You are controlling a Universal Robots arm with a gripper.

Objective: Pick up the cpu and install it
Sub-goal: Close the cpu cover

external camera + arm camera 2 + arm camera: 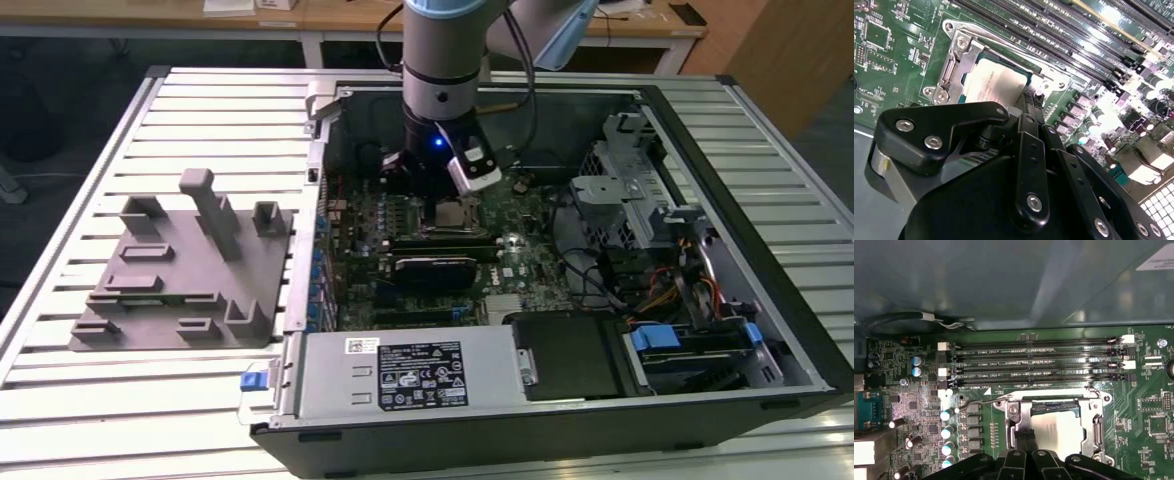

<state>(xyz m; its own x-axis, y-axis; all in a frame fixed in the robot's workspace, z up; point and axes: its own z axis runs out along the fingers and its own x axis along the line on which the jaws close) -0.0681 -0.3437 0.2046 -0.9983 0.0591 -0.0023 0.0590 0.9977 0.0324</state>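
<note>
socket (1093, 426) above: taken by gripper (1026, 437) | one side: memory slots (1034, 362) just beside, low | another side: upright capacitors (947, 432) near | beyond slots: case wall (1004, 285)

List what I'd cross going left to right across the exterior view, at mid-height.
Grey fixture → case's left wall → cpu → metal drive cage. The arm overlaps the cpu, so it is left out.
</note>
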